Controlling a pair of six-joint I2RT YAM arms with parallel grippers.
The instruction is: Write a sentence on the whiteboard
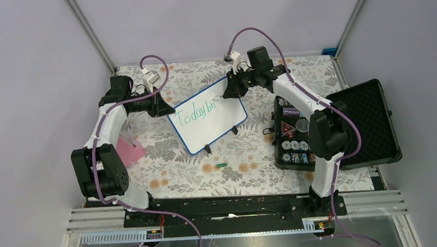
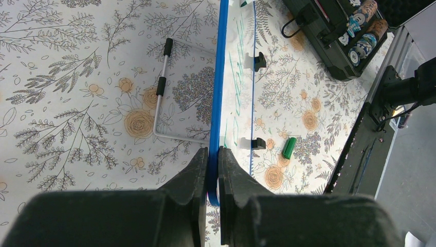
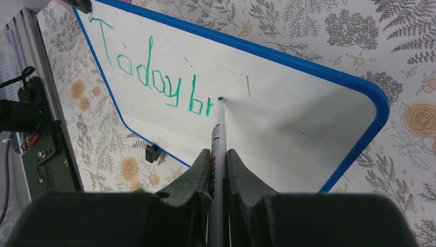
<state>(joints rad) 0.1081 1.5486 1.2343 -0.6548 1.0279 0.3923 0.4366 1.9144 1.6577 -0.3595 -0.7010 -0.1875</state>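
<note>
Whiteboard: the blue-framed whiteboard (image 1: 207, 115) sits mid-tabletop (image 1: 168, 181), turned at an angle on the floral cloth, right between the two arms. Its left corner is toward the left arm and its far corner toward the right arm.
Left tool: the left tool (image 2: 213, 159) is clamped on the board's blue edge, one finger on each face, with the frame pinched between them.
Right tool: the right tool (image 3: 219, 157) is closed around the marker (image 3: 218, 128), fingers hugging the barrel on both sides, and it reaches in at the board's far corner.
Marker: the barrel points away from the wrist camera, and the tip touches the white surface just right of the last green letter.
Writing: the green lettering (image 3: 149, 77) reads "Today br" across the board. A short dark stroke stands a little further right, apart from the letters.
Stand: a wire leg (image 2: 160, 87) with black sleeves shows on the board's back side in the left wrist view. Small black feet (image 2: 258, 143) sit along the edge on the writing side.
Cap: a small green cap (image 1: 221, 165) lies on the tabletop near the board's near edge, not touching it.
Case: an open black case (image 1: 371, 120) lies on the right beside the right arm, its tray filled with small round items.
Pink piece: a pink piece (image 1: 129, 151) lies flat by the left arm, well apart from the board.
</note>
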